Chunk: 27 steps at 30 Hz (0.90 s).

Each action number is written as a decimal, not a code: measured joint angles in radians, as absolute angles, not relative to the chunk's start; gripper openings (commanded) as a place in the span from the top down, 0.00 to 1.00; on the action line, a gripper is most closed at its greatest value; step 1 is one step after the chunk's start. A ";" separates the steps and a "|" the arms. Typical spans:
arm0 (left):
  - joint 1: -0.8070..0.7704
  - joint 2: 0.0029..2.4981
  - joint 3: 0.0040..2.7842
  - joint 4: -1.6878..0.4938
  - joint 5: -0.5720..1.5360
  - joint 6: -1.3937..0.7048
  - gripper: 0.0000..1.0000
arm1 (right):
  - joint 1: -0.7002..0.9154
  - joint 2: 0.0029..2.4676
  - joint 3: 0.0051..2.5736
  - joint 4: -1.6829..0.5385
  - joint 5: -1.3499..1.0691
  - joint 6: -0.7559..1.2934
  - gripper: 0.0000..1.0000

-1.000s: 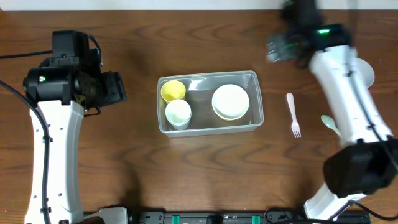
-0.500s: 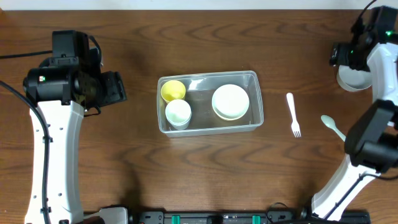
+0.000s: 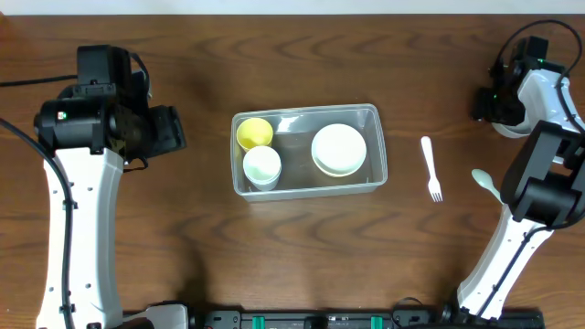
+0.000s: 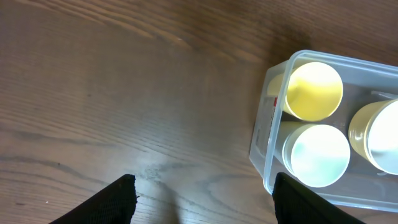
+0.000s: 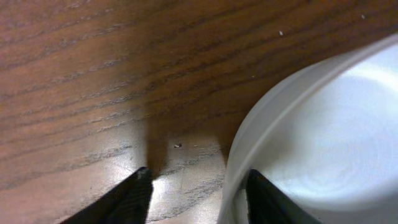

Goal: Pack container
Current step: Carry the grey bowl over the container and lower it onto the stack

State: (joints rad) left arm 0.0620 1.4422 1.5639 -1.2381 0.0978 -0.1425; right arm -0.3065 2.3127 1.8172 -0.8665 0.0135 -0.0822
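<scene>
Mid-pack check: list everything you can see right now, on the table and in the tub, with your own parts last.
container: one, clear, table centre
yellow cup: one, yellow, container's far-left corner
white cup: one, white, in the container beside the yellow cup
stacked bowls: count unclear, white to pale yellow, container's right half
fork: one, white, on the table right of the container
spoon: one, pale green, right of the fork
loose bowl: one, white, far right of the table
left fingers: two, black, open, left of the container
right fingers: two, black, open, astride the loose bowl's rim
</scene>
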 measured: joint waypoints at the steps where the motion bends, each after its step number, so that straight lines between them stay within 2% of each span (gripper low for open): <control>1: 0.062 1.442 1.564 -1.238 0.098 -0.142 0.29 | -0.307 2.313 1.817 -0.866 0.013 -0.081 0.68; 3: 0.062 1.442 1.564 -1.238 0.098 -0.142 0.29 | -0.307 2.313 1.817 -0.867 0.013 -0.080 0.80; 5: 0.062 1.442 1.564 -1.238 0.098 -0.142 0.29 | -0.307 2.313 1.817 -0.869 0.014 -0.081 0.84; 8: 0.062 1.442 1.564 -1.238 0.098 -0.142 0.29 | -0.307 2.312 1.817 -0.869 0.016 -0.075 0.99; 17: 0.062 1.442 1.564 -1.238 0.098 -0.143 0.29 | -0.300 2.266 1.818 -0.897 0.013 -0.069 0.99; 21: 0.062 1.442 1.564 -1.238 0.098 -0.142 0.29 | -0.269 2.167 1.813 -0.926 -0.002 -0.070 0.99; 27: 0.062 1.442 1.564 -1.238 0.098 -0.143 0.29 | -0.092 1.885 1.815 -1.012 -0.061 -0.111 0.99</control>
